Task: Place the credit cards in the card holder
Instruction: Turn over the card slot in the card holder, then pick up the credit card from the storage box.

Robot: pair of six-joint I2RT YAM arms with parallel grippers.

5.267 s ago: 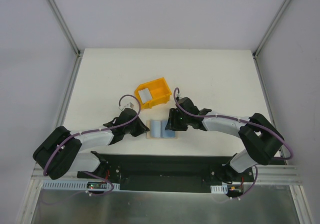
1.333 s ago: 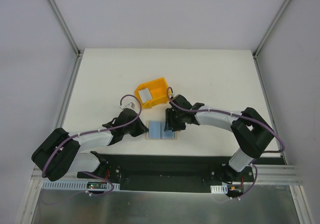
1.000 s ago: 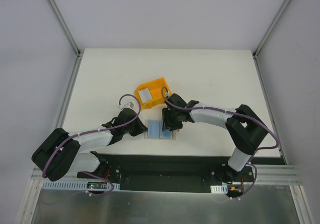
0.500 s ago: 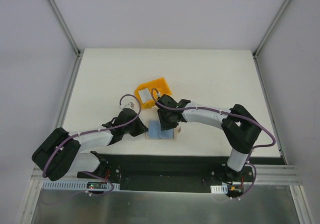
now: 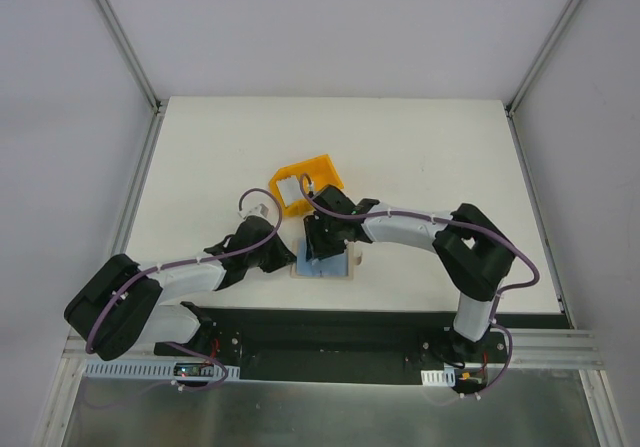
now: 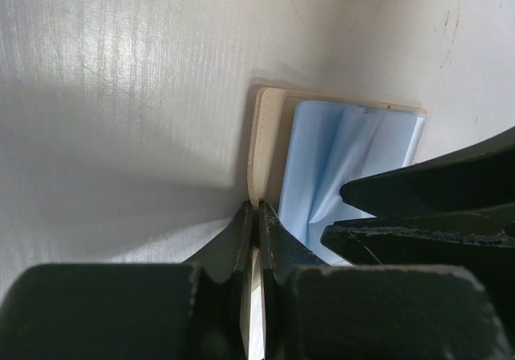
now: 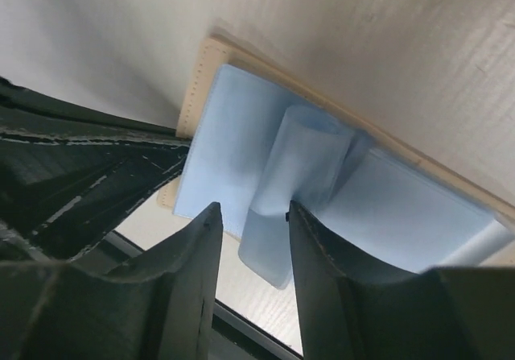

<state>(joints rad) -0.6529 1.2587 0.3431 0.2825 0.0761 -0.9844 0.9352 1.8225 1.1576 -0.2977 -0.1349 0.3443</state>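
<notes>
The table (image 5: 430, 167) bears a yellow bin (image 5: 325, 167) just beyond the right jaws, with a silvery card (image 5: 290, 188) inside it, so loading seems barely begun. The open holder (image 6: 264, 134) lies under both arms. The left jaws are clamped on its beige edge, and the right jaws are apart, straddling a raised blue fold.
</notes>
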